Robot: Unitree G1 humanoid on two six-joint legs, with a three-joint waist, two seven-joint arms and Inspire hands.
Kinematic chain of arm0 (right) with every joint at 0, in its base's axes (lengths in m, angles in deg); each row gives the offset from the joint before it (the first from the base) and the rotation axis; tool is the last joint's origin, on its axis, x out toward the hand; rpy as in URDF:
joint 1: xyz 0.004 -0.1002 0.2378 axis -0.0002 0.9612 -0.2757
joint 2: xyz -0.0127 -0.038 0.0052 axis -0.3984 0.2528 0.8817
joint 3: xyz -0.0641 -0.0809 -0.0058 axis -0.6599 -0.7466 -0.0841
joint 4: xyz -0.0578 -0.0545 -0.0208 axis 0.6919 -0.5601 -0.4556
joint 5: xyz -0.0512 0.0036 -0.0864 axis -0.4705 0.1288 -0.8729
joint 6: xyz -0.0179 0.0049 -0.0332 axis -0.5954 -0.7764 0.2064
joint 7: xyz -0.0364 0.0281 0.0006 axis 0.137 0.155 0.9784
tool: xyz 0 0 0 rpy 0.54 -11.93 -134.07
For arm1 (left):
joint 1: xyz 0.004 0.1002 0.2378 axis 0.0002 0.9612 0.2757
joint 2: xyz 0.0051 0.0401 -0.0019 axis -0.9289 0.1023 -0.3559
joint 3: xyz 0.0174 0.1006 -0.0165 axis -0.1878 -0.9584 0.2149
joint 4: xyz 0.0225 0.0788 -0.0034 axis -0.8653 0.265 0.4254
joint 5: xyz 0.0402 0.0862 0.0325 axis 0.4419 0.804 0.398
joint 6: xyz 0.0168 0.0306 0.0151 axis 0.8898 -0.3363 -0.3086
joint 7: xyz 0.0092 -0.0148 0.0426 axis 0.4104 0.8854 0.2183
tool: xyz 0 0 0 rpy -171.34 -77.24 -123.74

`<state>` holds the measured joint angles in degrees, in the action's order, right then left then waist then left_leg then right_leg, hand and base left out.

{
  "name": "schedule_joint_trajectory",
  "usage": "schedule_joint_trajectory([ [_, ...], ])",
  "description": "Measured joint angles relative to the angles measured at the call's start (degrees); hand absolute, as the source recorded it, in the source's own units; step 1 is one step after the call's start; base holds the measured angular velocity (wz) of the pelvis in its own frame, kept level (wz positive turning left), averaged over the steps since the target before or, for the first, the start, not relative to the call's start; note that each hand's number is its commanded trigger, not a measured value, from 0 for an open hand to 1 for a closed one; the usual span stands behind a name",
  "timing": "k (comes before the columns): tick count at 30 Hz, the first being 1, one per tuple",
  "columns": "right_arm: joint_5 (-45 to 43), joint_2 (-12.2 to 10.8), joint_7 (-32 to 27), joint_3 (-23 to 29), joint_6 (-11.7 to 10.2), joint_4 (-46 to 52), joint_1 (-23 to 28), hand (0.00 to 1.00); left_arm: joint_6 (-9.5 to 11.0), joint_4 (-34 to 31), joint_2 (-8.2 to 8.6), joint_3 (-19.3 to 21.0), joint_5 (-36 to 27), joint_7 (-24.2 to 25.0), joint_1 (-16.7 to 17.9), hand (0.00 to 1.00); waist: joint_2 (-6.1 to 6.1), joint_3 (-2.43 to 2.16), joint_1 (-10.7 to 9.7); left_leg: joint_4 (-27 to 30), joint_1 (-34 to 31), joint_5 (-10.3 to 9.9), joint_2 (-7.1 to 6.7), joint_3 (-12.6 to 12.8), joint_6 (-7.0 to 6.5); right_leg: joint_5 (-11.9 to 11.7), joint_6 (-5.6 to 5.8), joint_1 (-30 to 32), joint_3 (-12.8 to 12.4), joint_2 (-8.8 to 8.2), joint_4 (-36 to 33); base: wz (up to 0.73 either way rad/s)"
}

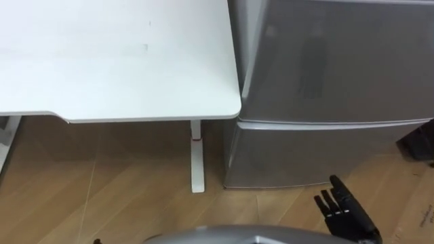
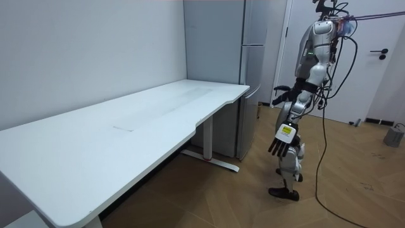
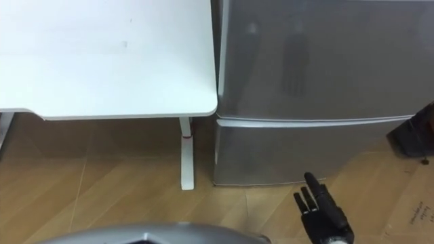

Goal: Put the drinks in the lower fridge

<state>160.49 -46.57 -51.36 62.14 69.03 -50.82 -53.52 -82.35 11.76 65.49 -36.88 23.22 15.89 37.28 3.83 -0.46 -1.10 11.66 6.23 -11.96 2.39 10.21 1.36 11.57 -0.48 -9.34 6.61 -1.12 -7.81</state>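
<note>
Before the upright fridge (image 1: pixel 325 61), its lower door (image 1: pixel 312 152) shut, the right hand (image 1: pixel 346 210) hovers with fingers straight, seemingly empty.

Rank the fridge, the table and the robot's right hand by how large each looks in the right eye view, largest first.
1. fridge
2. table, somewhat smaller
3. right hand, by far the smallest, though it is nearest the camera

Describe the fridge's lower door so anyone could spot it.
The silver fridge stands beside the white desk's right edge. Its lower door is the panel beneath the horizontal seam, reaching the wood floor, whereas the upper door sits above desk height.
</note>
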Motion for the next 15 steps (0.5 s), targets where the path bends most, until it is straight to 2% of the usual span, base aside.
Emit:
schedule_joint_trajectory([
  [6, -4.3, -0.2, -0.9, -1.4, 0.8, -1.6, -0.7, 0.00, 0.0, 0.1, -0.01, 0.3, 0.0, 0.0, 0.2, 0.00, 0.50, 0.06, 0.0, 0.0, 0.4, 0.0, -0.06, 0.2, 0.00, 0.0, 0.00, -0.4, -0.1, -0.03, 0.2, 0.00],
  [11, -8.8, -1.9, -2.7, -1.6, 1.0, -5.3, -1.7, 0.00, 0.0, 0.1, 0.02, 0.6, 0.1, 0.0, -0.1, 0.00, 0.76, 0.10, 0.3, -0.1, 0.2, 0.0, -0.06, 0.2, 0.00, 0.1, 0.03, -0.3, -0.1, -0.03, 0.2, 0.00],
  [15, -13.9, -2.3, -3.6, -1.6, 1.2, -6.9, -1.8, 0.00, 0.0, 0.0, 0.04, 0.9, 0.3, 0.0, -0.1, 0.00, 0.74, 0.09, 0.3, -0.2, -0.2, 0.0, -0.06, -0.1, 0.00, 0.1, 0.03, 0.1, -0.1, 0.00, 0.1, 0.01],
])
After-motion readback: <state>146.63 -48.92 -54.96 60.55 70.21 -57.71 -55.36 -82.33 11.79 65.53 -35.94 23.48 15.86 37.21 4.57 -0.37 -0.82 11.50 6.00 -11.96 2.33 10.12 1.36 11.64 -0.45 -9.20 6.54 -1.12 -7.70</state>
